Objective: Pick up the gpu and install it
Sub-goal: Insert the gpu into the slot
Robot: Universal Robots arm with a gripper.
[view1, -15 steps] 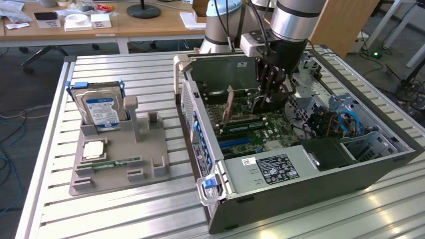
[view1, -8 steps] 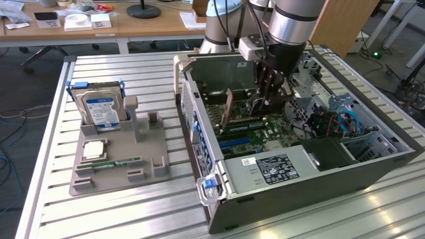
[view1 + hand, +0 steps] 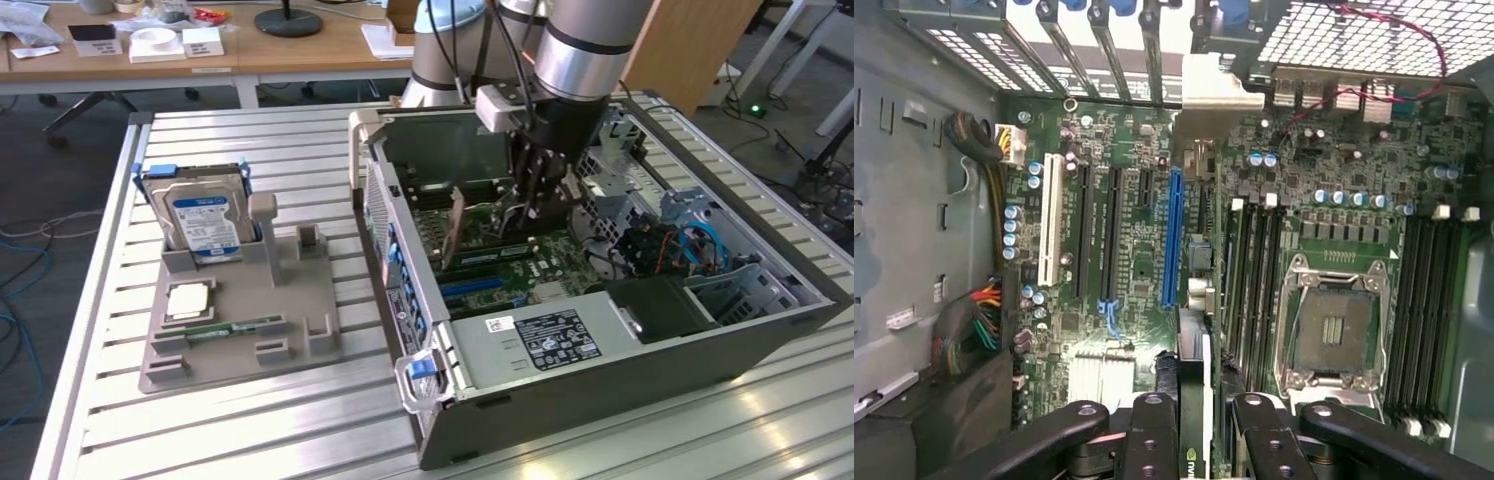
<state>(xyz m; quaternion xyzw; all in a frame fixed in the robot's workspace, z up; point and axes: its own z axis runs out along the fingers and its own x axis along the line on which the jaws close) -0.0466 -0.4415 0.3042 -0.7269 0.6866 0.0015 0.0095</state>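
Gripper (image 3: 534, 205) is down inside the open computer case (image 3: 641, 370), which lies on its side on the slatted table (image 3: 267, 420). My fingers (image 3: 1149, 435) are closed on the gpu (image 3: 1192, 400). I hold it on edge by its upper rim, with one finger on each face, so the contact edge points down at the motherboard (image 3: 1134, 150). The grip is narrow because the card is thin. In the wrist view only its edge shows, running away from my fingers. The pale bracket (image 3: 1219, 95) is at the far end, toward the rear slot openings (image 3: 1094, 40) of the case. I judge this orientation to be deliberate, since the bracket has to meet that rear wall when the card goes into a slot. The card's line runs parallel to the long blue slot (image 3: 1172, 240) and just beside it. By my reading the card is above the board and not yet seated, but I cannot tell how much gap remains. The black slots (image 3: 1109, 235) and the white slot (image 3: 1052, 225) lie further to the side and are unoccupied. The CPU socket (image 3: 1332, 330) is on the other side of the card, clear of my fingers. Outside the case, at the exterior view's left, the grey holder tray (image 3: 320, 310) holds the hard drive (image 3: 200, 215) upright and the memory stick (image 3: 240, 327) flat, both well apart from my arm.
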